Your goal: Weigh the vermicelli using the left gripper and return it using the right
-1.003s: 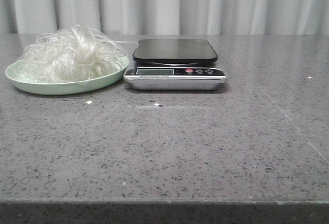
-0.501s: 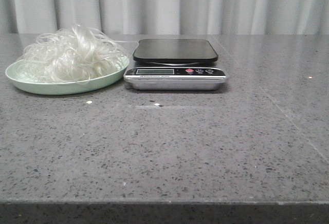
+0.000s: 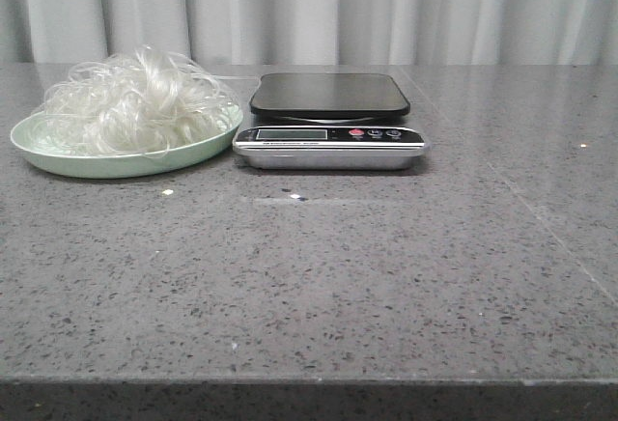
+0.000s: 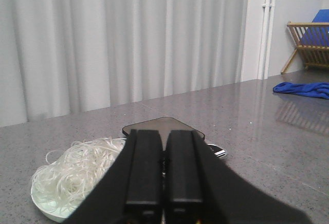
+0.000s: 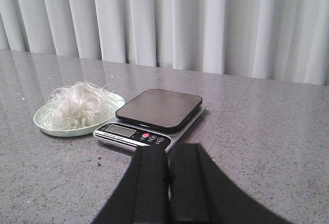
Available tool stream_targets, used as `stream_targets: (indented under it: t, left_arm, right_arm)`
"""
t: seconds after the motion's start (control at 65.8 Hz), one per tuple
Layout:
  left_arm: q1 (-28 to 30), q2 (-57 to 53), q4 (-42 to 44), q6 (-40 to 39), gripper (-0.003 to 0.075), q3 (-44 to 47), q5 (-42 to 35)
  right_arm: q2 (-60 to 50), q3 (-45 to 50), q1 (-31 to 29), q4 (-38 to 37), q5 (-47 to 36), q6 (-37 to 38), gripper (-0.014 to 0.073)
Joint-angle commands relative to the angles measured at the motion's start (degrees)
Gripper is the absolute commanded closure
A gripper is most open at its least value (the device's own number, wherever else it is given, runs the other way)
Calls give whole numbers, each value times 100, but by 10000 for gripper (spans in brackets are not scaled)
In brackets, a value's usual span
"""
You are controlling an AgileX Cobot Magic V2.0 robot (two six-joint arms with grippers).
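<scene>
Nothing has shifted since earlier: the vermicelli (image 3: 135,100) still heaps on the green plate (image 3: 58,156) near the desk's (image 3: 386,276) far left edge, beside the scale (image 3: 329,122). Left gripper (image 4: 164,183) and right gripper (image 5: 168,193) jaws are pressed closed, empty.

Soft, even light falls on my bench (image 3: 386,276), bright but flat. The scale (image 3: 328,131) throws only a thin dark shadow beneath its front edge. Pale glare streaks the bench beyond the scale in my left wrist view. My jaws loom black and blurred.
</scene>
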Motion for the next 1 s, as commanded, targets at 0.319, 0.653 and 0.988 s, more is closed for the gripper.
stream_targets:
  t: [0.319,0.653,0.988]
  left_arm:
    - [197,81,327,5,594,347,-716]
    - [2442,8,269,5,594,1252,-1068]
    - [3175,-134,269,-6,594,1912,-1737]
  right_arm:
    - [58,-145,-16,-54,-473,-38,427]
    - [58,-145,-16,-54,-473,-38,427]
    - [59,-145,-16,-54,-471,-38,427]
